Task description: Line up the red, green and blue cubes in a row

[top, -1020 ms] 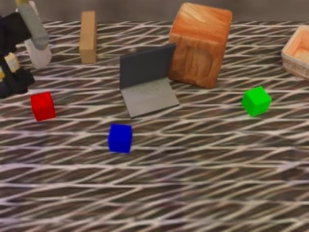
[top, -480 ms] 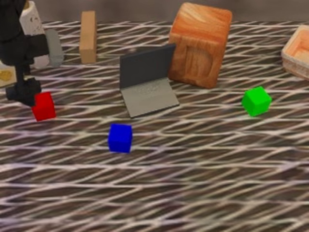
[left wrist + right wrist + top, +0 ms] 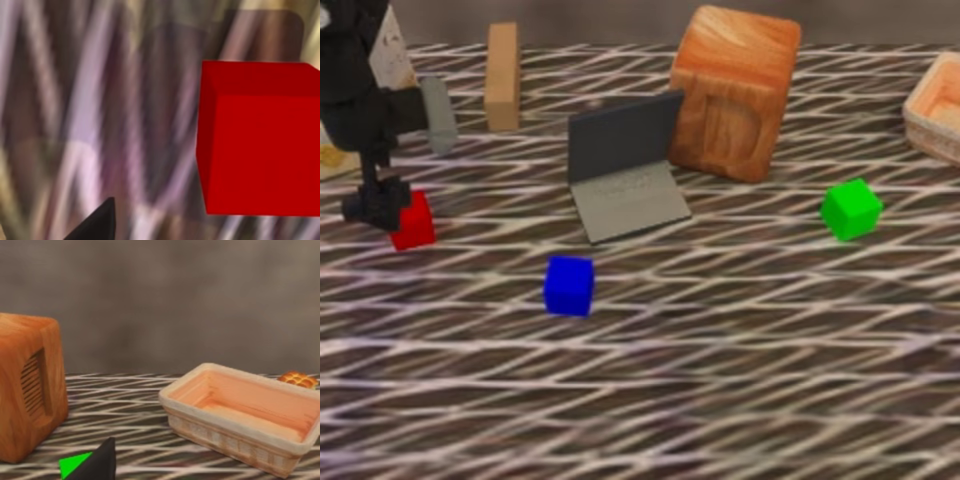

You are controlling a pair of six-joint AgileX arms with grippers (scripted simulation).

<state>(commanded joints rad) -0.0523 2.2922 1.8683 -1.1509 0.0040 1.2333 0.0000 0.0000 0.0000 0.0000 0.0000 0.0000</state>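
Basket (image 3: 240, 415) empty; left pincer (image 3: 377, 205) beside red cube (image 3: 415, 222).

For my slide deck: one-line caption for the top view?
Left gripper descends beside small red cube; blue and green cubes wait.

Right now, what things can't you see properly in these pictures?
- Red cube: in the top view the left gripper covers its left side; in the left wrist view the picture edge cuts it off.
- Green cube: in the right wrist view, only a corner shows, behind a dark fingertip.
- Basket: cut off by the top view's right edge.
- Right arm: not seen in the top view.
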